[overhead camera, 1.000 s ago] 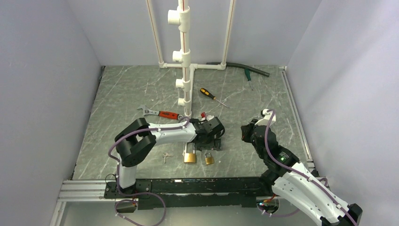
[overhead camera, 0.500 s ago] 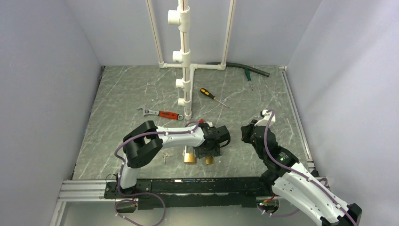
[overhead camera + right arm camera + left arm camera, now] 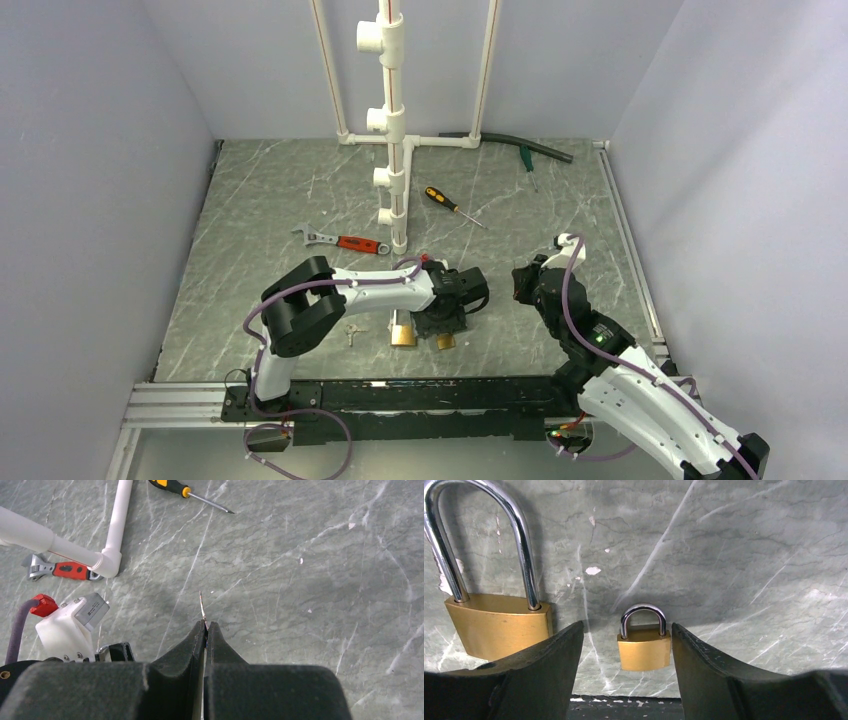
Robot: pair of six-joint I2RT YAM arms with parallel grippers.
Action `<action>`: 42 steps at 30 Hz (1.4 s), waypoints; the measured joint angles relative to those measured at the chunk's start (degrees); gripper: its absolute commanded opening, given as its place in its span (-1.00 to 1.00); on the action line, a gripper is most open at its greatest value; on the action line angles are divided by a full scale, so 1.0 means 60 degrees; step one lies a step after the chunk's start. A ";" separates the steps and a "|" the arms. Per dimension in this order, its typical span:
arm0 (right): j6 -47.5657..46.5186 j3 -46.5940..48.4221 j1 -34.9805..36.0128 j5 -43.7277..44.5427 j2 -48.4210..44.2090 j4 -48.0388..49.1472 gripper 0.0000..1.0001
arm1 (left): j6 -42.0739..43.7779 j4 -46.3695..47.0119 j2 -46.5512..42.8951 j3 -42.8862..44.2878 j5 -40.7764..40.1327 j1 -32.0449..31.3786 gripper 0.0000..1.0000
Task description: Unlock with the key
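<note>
Fingers (image 3: 549,675) of the left gripper (image 3: 626,630) stand spread, flanking the small padlock (image 3: 644,647) without touching; the large padlock (image 3: 499,625) lies beside. Right wrist: the right gripper (image 3: 205,627) pinches the key (image 3: 202,607) edge-on above the table (image 3: 300,580). Overhead, the grippers sit apart.

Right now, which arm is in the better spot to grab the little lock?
Left. The left end effector straddles the small padlock, jaws open. The right end effector is shut on a thin metal piece, probably the key, off to the side.
</note>
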 measured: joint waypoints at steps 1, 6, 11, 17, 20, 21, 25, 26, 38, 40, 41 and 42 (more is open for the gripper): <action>0.0000 0.0000 0.0000 -0.0004 0.0000 0.0000 -1.00 | -0.0011 -0.0011 0.0000 0.0000 0.0044 -0.0004 0.37; 0.0000 0.0000 0.0000 -0.0022 0.0004 0.0000 -1.00 | -0.0040 -0.0022 0.0000 0.0000 0.0233 -0.0069 0.37; 0.0000 -0.0004 0.0000 -0.0109 0.0011 0.0000 -1.00 | -0.0084 -0.0033 0.0000 -0.0004 0.0382 -0.0157 0.35; 0.0000 -0.0127 0.0000 -0.0168 0.0113 0.0098 -1.00 | -0.0062 -0.0051 0.0000 -0.0022 0.0423 -0.0175 0.22; 0.0000 -0.0160 0.0000 -0.0171 0.0113 0.0124 -1.00 | -0.0015 -0.0051 0.0000 -0.0022 0.0477 -0.0171 0.07; -0.0004 -0.0160 0.0000 -0.0178 0.0124 0.0142 -1.00 | 0.0018 -0.0044 0.0000 -0.0022 0.0528 -0.0171 -0.01; -0.0004 -0.0160 0.0000 -0.0200 0.0193 0.0229 -1.00 | 0.0215 0.0033 0.0036 -0.0025 0.0841 -0.0069 -0.74; -0.0004 -0.0160 0.0000 -0.0204 0.0215 0.0248 -1.00 | 0.0248 0.0102 0.0036 -0.0025 0.0947 -0.0033 -0.92; -0.0004 -0.0160 0.0000 -0.0532 0.0120 0.0284 -1.00 | 0.1056 0.2226 -0.1100 -0.1650 0.1880 0.0390 -1.00; -0.0007 -0.0164 0.0000 -0.0688 -0.0022 0.0302 -1.00 | 0.1228 0.2718 -0.1158 -0.1690 0.1883 0.0430 -1.00; -0.0015 -0.0164 0.0000 -0.0761 -0.0084 0.0335 -1.00 | 0.1297 0.2936 -0.1202 -0.1690 0.1891 0.0444 -1.00; -0.0040 -0.0160 0.0000 -0.0838 -0.0127 0.0379 -1.00 | 0.1388 0.3195 -0.1311 -0.1701 0.1891 0.0477 -1.00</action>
